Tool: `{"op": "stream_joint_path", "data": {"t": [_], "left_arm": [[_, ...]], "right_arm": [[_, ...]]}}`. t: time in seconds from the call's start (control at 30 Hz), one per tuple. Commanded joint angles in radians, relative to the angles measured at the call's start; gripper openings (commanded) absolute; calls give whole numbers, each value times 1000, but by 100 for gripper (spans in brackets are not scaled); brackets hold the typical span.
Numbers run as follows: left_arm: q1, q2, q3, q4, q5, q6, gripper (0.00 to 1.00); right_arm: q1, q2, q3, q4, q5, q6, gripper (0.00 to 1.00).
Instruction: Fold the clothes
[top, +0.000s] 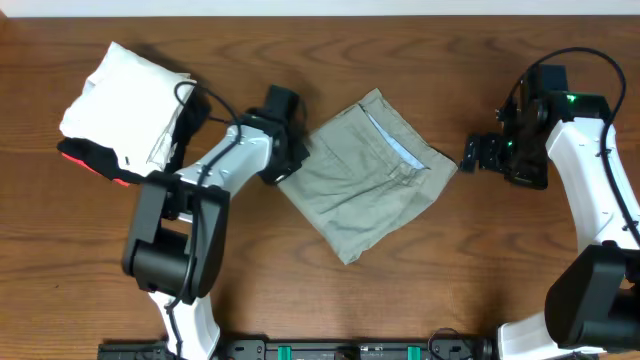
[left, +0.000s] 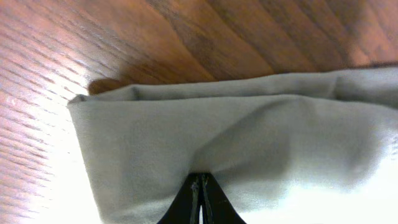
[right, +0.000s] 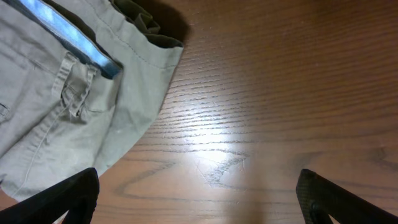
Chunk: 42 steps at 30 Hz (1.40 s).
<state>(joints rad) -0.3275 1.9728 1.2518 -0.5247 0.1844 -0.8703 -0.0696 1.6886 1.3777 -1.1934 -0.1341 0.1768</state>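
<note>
the trousers (top: 365, 175) lie mid-table, a little toward its far edge, already folded into a compact, skewed bundle. the left gripper (top: 285, 150) is shut on top of them near their left edge, the cloth smooth at its tips. the right gripper (top: 478, 152) hangs with jaws apart just beside them, not touching. likely only a last fold or some tidying remains.

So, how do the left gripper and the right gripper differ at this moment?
The left gripper is shut, on top of the trousers near their edge; the right gripper is wide open and holds nothing. The left gripper sits on the cloth; the right gripper is over the bare table beside it. Both have black fingers and are close to the trousers.
</note>
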Motion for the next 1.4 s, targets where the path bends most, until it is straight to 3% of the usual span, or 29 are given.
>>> {"op": "stream_joint_path", "data": {"t": [0.0,0.13,0.23,0.53,0.73,1.07,1.37], "left_arm": [[-15,70,-58,40,275,-74,6],[-50,29,-58,90,354,-81,6],[-64,-55,-58,92,270,-30,6],[-136,-356,-58,16,206,542,6],[-206,-378,-58,-87,166,745,6],[-365,-290,-58,-107,36,787,6],[-444,-147,-58,-127,32,784,6]], "right_arm": [[-2,2,-4,-2,7,9,99],[-2,2,-4,-2,7,9,99],[-2,2,-4,-2,7,10,99],[-2,2,-4,-2,7,9,99],[-2,2,-4,-2,8,10,99],[-2,2,-4,-2,8,10,99],[-2,2,-4,-2,7,9,99]]}}
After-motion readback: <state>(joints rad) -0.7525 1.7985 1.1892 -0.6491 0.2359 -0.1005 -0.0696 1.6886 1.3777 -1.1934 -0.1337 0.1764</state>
